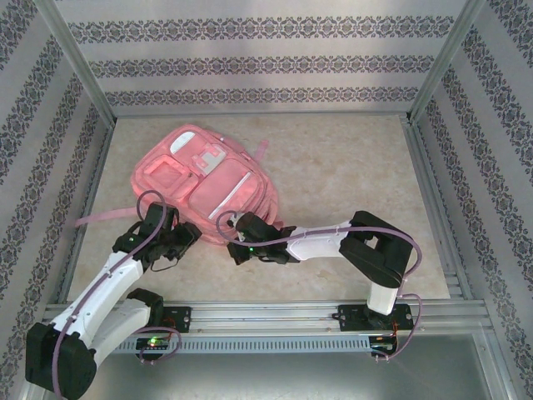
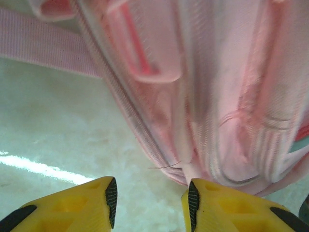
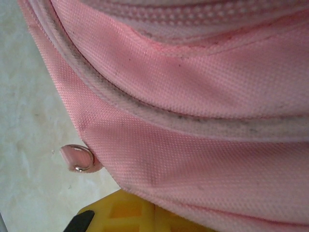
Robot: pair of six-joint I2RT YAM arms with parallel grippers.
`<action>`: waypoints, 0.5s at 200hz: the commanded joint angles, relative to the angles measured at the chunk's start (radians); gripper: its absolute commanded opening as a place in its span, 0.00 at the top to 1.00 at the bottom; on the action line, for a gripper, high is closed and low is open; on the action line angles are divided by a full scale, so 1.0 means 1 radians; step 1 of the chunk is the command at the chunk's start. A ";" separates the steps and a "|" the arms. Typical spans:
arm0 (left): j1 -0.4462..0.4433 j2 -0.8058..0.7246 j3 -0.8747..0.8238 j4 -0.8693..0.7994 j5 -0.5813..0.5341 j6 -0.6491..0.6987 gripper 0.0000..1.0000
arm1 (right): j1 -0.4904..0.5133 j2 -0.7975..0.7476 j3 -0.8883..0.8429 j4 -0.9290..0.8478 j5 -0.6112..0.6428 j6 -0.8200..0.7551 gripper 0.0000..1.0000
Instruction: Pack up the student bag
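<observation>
Left end effector [image 2: 150,205] stands apart at the student bag [image 2: 217,96] hem; right end effector [image 3: 133,215] clamps its fabric, we judge to steady it.

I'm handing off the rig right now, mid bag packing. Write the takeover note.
Student bag: flat on the table, pockets up.
Left gripper: open, empty, just short of the bag's near edge.
Right gripper: shut at that edge, fabric over its finger; grip unconfirmed.
Done: unclear, contents hidden.
Left: check zips, finish packing.
</observation>
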 commanded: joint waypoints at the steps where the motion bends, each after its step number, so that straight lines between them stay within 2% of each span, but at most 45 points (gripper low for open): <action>1: -0.024 -0.006 -0.027 0.074 0.031 -0.058 0.55 | 0.011 0.019 0.028 0.055 0.015 0.025 1.00; 45: -0.046 0.037 -0.026 0.193 0.005 -0.048 0.54 | 0.009 0.020 0.011 0.072 -0.004 0.042 1.00; 100: -0.047 0.103 -0.026 0.260 -0.051 0.007 0.55 | 0.007 0.021 -0.002 0.091 -0.011 0.065 1.00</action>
